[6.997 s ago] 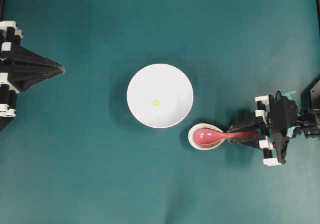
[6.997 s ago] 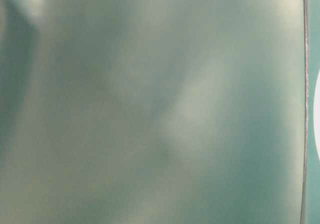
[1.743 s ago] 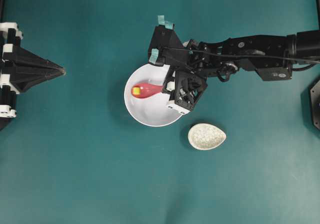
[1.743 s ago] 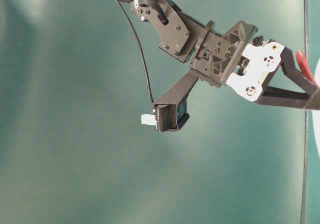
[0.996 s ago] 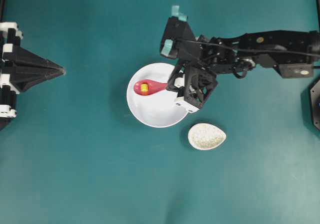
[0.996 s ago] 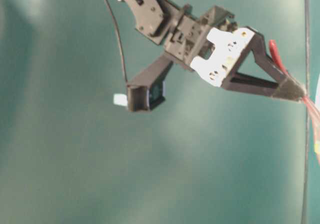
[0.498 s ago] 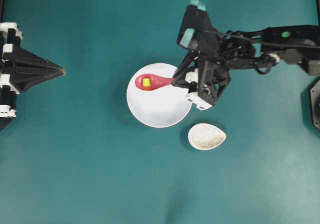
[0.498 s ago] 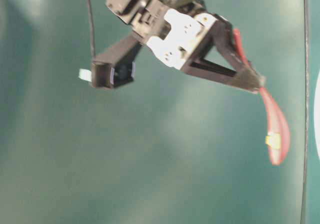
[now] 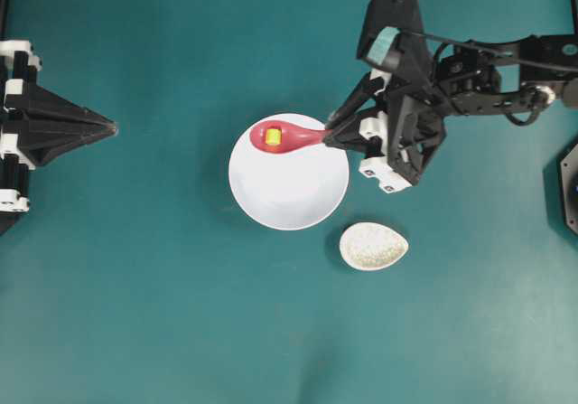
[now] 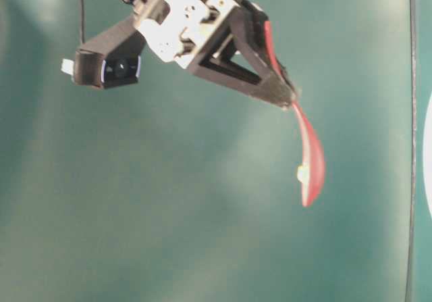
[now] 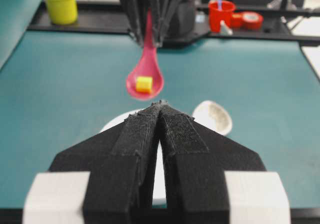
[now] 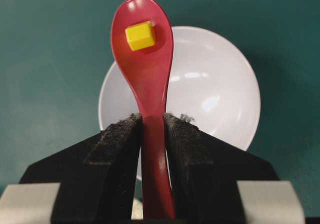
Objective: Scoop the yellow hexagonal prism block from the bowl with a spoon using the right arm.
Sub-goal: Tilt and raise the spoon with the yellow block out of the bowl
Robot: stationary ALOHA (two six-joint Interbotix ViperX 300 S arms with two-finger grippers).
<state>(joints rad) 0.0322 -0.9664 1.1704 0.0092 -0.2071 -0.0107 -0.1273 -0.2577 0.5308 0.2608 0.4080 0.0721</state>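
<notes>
My right gripper (image 9: 330, 136) is shut on the handle of the pink-red spoon (image 9: 287, 137). It holds the spoon in the air above the far rim of the white bowl (image 9: 289, 192). The yellow block (image 9: 273, 136) lies in the spoon's scoop. In the right wrist view the block (image 12: 140, 35) sits near the scoop's tip, with the spoon (image 12: 147, 78) over the bowl (image 12: 215, 98), which holds nothing. The table-level view shows the spoon (image 10: 310, 157) tilted downward with the block (image 10: 302, 173) on it. My left gripper (image 9: 112, 127) is shut and empty at the far left.
The small speckled spoon rest (image 9: 374, 246) lies bare just right of and below the bowl. In the left wrist view a yellow tub (image 11: 59, 2) and red cups (image 11: 222, 13) stand beyond the mat's far edge.
My right gripper has lifted the spoon with the block out of the bowl and drawn back toward the upper right. The left arm has not moved.
</notes>
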